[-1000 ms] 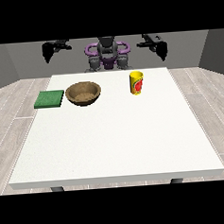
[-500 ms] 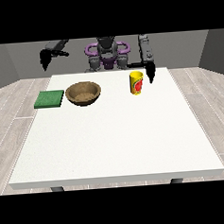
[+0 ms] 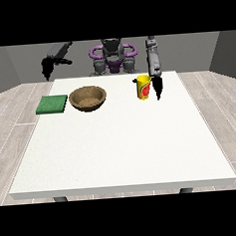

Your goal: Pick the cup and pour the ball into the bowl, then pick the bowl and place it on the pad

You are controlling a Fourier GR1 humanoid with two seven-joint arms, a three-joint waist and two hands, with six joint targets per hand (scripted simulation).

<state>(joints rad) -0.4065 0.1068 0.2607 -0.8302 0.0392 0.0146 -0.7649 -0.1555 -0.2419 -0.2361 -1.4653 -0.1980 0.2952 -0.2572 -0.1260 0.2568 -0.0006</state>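
Note:
A yellow cup with a red mark (image 3: 144, 87) stands upright on the white table (image 3: 121, 139) at the back right. The ball is not visible. A brown bowl (image 3: 88, 98) sits left of the cup, and a green pad (image 3: 52, 104) lies left of the bowl. The hand at the view's right (image 3: 158, 87) hangs just right of the cup, fingers pointing down and straight, close beside it but holding nothing. The hand at the view's left (image 3: 46, 67) is raised beyond the table's back left corner, above and behind the pad.
The robot's torso (image 3: 113, 58) stands behind the table's far edge. Grey wooden floor surrounds the table on both sides.
The hand at the view's right has come down from beside the robot's shoulder to the cup's right side. The hand at the view's left has shifted slightly lower.

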